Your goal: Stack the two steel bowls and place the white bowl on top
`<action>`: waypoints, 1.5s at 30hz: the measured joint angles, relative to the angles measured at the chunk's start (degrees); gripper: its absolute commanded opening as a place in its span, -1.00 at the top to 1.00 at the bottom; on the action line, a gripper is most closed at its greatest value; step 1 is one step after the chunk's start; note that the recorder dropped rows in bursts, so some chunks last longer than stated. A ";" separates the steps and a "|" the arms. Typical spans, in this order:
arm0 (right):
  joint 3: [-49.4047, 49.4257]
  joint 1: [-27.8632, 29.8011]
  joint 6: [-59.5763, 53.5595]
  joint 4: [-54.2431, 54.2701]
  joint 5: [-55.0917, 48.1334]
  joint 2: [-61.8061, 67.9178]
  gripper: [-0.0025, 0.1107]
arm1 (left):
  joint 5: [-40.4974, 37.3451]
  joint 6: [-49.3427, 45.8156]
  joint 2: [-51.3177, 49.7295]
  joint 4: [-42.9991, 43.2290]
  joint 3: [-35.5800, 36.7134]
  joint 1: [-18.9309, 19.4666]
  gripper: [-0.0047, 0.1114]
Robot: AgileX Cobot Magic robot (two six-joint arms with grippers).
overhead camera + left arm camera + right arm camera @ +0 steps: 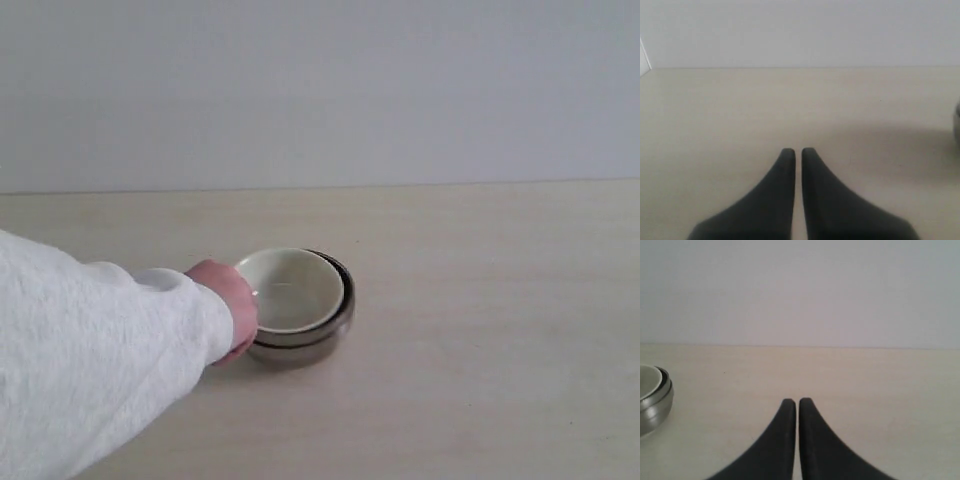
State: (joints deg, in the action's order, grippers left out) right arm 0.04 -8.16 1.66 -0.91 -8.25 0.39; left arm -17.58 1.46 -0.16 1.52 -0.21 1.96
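White bowl point(290, 288) sits nested atop stacked steel bowls point(320, 342), centre-left on counter point(480, 330). Sleeved hand point(232, 298) touches stack's left side. Left tool point(796, 152), right tool point(793, 402): jaws closed, empty, apart from stack.

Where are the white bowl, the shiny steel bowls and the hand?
white bowl point(292, 288): exterior view, middle of its inside.
steel bowls point(316, 347): exterior view, shiny outer wall below the white bowl.
hand point(232, 296): exterior view, back of the hand.
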 measured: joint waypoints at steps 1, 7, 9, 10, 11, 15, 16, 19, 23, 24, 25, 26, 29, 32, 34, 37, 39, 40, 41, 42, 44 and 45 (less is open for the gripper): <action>0.00 0.00 -0.11 0.00 0.00 0.00 0.96 | 0.00 0.00 0.00 0.00 0.00 0.00 0.85; 0.00 0.00 -0.33 0.00 -0.08 0.00 0.96 | 0.00 0.00 0.00 0.00 0.00 0.00 0.85; 0.00 0.00 -0.33 0.00 -0.13 0.00 0.96 | 0.00 0.00 0.00 0.00 0.00 0.00 0.85; 0.00 0.00 -0.33 0.00 -0.13 0.00 0.96 | 0.00 0.00 0.00 0.00 0.00 0.00 0.85; 0.00 0.00 -0.33 0.00 -0.22 0.00 0.96 | 0.00 0.00 0.00 0.00 0.00 0.00 0.85; 0.00 0.00 -0.33 0.00 -0.22 0.00 0.96 | 0.00 0.00 0.00 0.00 0.00 0.00 0.85; 0.00 0.00 -0.33 0.00 -0.22 0.00 0.96 | 0.00 0.00 0.00 0.00 0.00 0.00 0.85; 0.00 0.00 -0.33 0.00 -0.22 0.00 0.96 | 0.00 0.00 0.00 0.00 0.00 0.00 0.85; 0.00 0.00 -0.67 0.00 -0.39 0.00 0.96 | 0.00 0.00 0.00 0.00 0.00 0.00 0.85; 0.00 0.00 -1.35 0.00 -0.51 0.00 0.96 | 0.00 0.00 0.00 0.00 0.00 0.00 0.85; 0.00 0.00 -2.00 0.00 -0.85 0.00 0.96 | 0.00 0.00 0.00 0.00 0.00 0.00 0.85; 0.00 0.00 -2.93 0.00 -1.38 0.00 0.96 | 0.00 0.00 0.00 0.00 0.00 0.00 0.85; 0.00 0.00 -4.38 0.00 -5.00 0.00 0.96 | 0.00 0.00 0.00 0.00 0.00 0.00 0.85; 0.00 0.00 -4.61 0.91 -9.55 -0.10 0.96 | 0.00 0.00 0.00 0.00 0.00 0.00 0.85; 0.00 0.00 -4.61 1.25 -10.85 -0.10 0.96 | 0.00 0.00 0.00 0.00 0.00 0.00 0.85; 0.00 0.00 -4.61 1.35 -11.36 -0.10 0.96 | 0.00 0.00 0.00 0.00 0.00 0.00 0.85; 0.00 0.00 -4.61 1.35 -11.60 -0.10 0.96 | 0.00 0.00 0.00 0.00 0.00 0.00 0.85; 0.00 0.00 -4.61 1.35 -11.60 -0.10 0.96 | 0.00 0.00 0.00 0.00 0.00 0.00 0.85; 0.00 0.00 -4.61 1.35 -11.60 -0.10 0.96 | 0.00 0.00 0.00 0.00 0.00 0.00 0.85; 0.00 0.00 -4.72 1.46 -11.60 -0.10 0.96 | 0.00 0.00 0.00 0.00 0.00 0.00 0.85; 0.00 0.00 -4.72 1.46 -11.60 -0.10 0.96 | 0.00 0.00 0.00 0.00 0.00 0.00 0.85; 0.00 0.00 -4.83 1.46 -11.60 -0.10 0.96 | 0.00 0.00 0.00 0.00 0.00 0.00 0.85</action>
State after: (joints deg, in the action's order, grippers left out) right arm 0.04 -8.16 -3.16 0.54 -19.85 0.29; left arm -17.58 1.46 -0.16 1.52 -0.21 1.96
